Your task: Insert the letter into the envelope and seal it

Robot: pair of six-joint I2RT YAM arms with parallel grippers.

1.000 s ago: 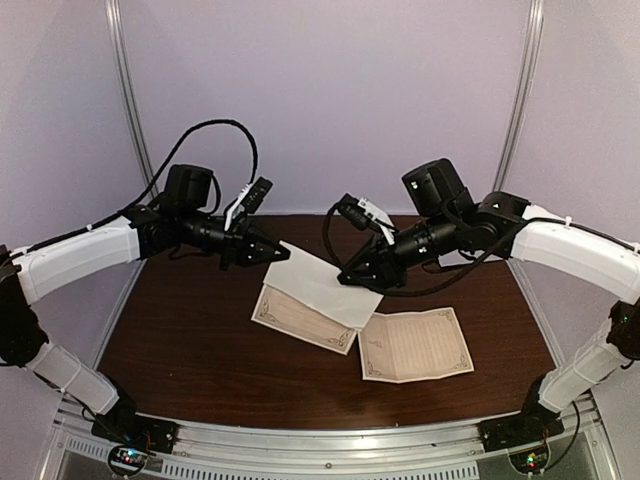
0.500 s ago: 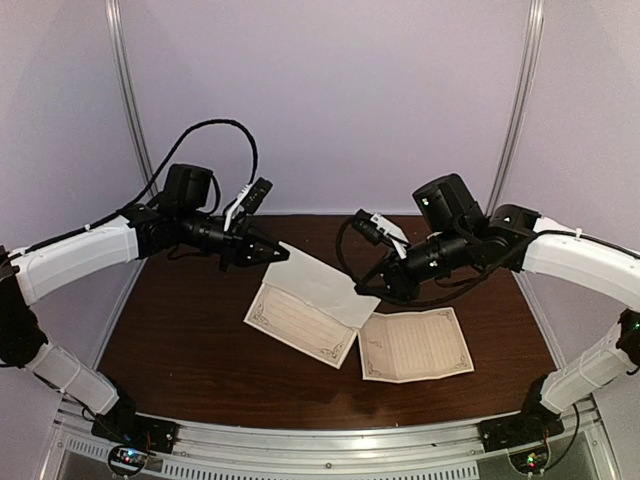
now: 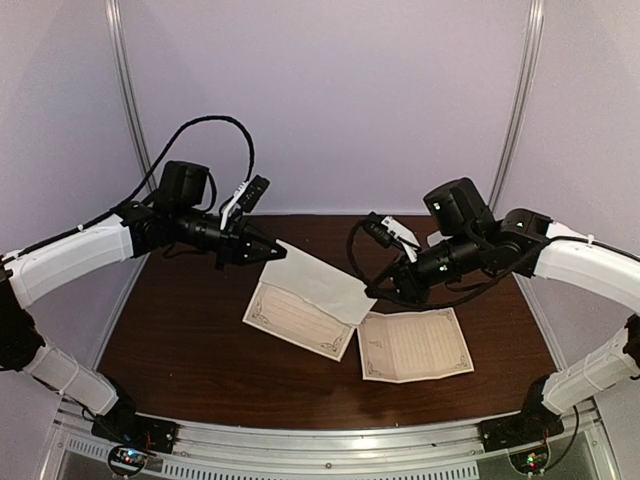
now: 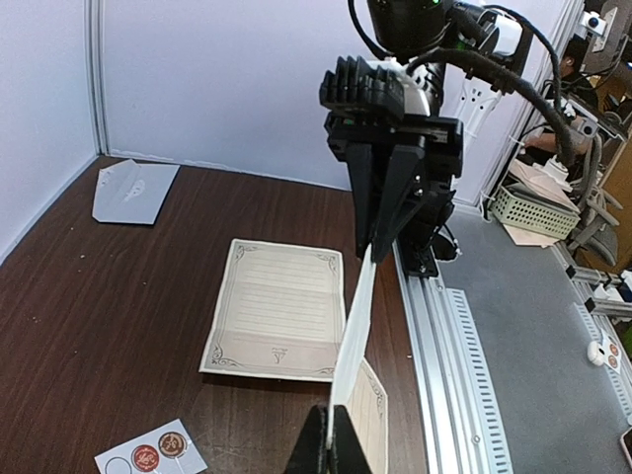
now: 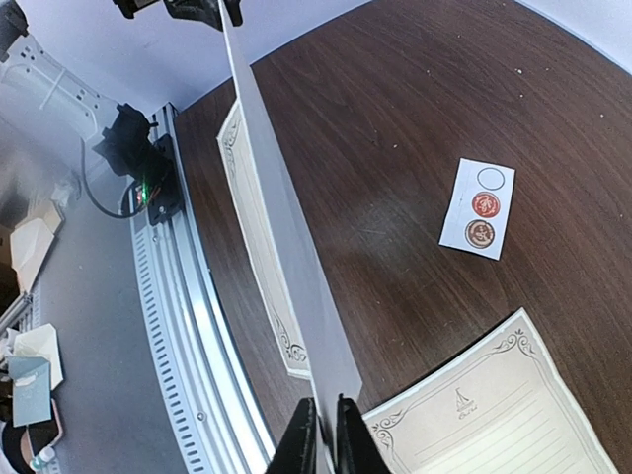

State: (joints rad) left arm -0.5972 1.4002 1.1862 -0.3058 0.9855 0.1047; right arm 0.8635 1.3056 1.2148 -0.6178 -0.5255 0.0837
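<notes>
Two hands share one load. The left hand (image 3: pixel 281 256) is clenched on one far corner of the envelope (image 3: pixel 315 280), and the right hand (image 3: pixel 371 291) is clenched on the other. The pale sheet hangs stretched between them over the middle of the desk (image 3: pixel 170 345). From above, the envelope shows a plain white face, with its far long edge raised and its near long edge down. Each wrist view catches it almost edge-on, as a thin pale blade running from that hand's own closed fingertips toward the opposite hand.

As a container it gives little away, and whether anything sits inside it cannot be told. Along its near edge it meets a bordered letter (image 3: pixel 295 322), which hangs with it above the desk and reaches toward the near rail. Whether that letter is tucked into the envelope or only hangs at its edge cannot be told either.

A second letter (image 3: pixel 415 345), with the same ornate border and ruled lines, lies flat just beside the first on the right, clear of the envelope. On the far side of the envelope a small white sticker strip (image 5: pixel 479 207) lies on the desk, carrying two reddish round seals and one empty ring. In a far corner where two walls meet, well apart from everything else, rests a grey folded paper (image 4: pixel 128 191).
</notes>
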